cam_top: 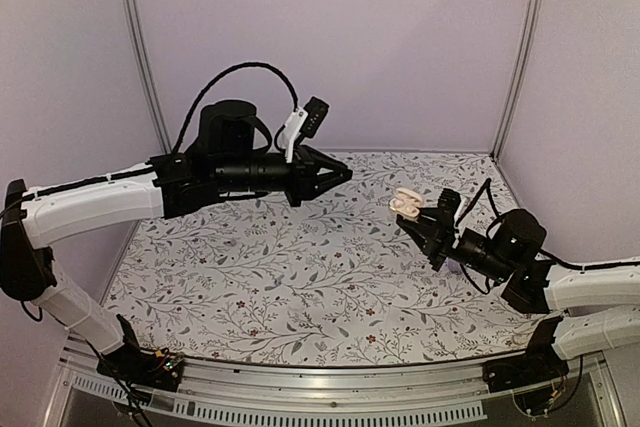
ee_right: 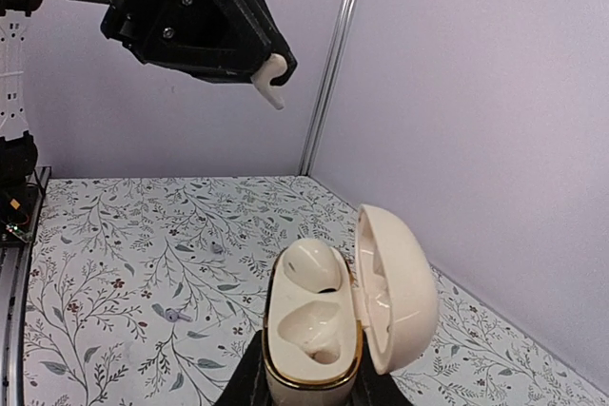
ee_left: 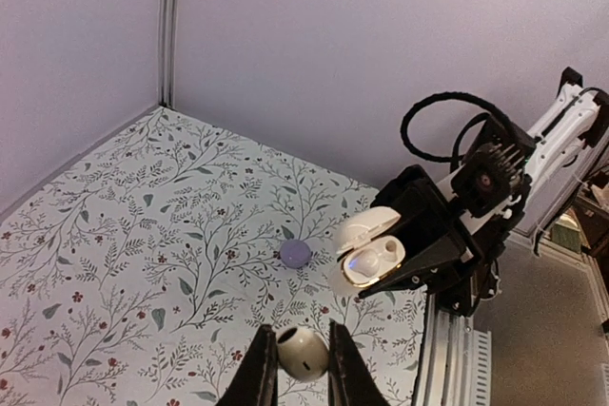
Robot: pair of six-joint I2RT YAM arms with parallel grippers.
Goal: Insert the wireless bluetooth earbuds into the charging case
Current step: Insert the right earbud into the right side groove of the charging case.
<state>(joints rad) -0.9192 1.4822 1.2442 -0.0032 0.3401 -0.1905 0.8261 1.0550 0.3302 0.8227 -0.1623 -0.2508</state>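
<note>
while the floral-print table (cam_top: 300, 287) fills the floor of the pale-walled cell, both arms hang above it, neither one touching the cloth.

left arm (cam_top: 100, 202) reaches from the left side across toward centre, forearm roughly level. right arm (cam_top: 590, 287) comes in low from the right, wrist angled up and to the left.

left gripper (cam_top: 346, 175) points right, toward the other tool. jaws pinched nearly together on a pale rounded earbud (ee_left: 303, 353), which sits between the two dark fingertips, well above the table.

right gripper (cam_top: 422, 219) is clamped on the lower body of the charging case (ee_right: 314, 330), holding it upright in the air, open side up.

case lid (ee_right: 395, 287) is swung open to the right on its hinge, gold rim visible round the base. two wells show inside. the near well looks empty; the far one has a rounded pale shape in it, can't tell whether that is a seated bud or just the moulding.

earbud and case are apart, clear gap between the two tools, earbud to the left of the case in the top view.

small purple rounded piece (ee_left: 294, 253) lies on the cloth below the right wrist, untouched.
</note>
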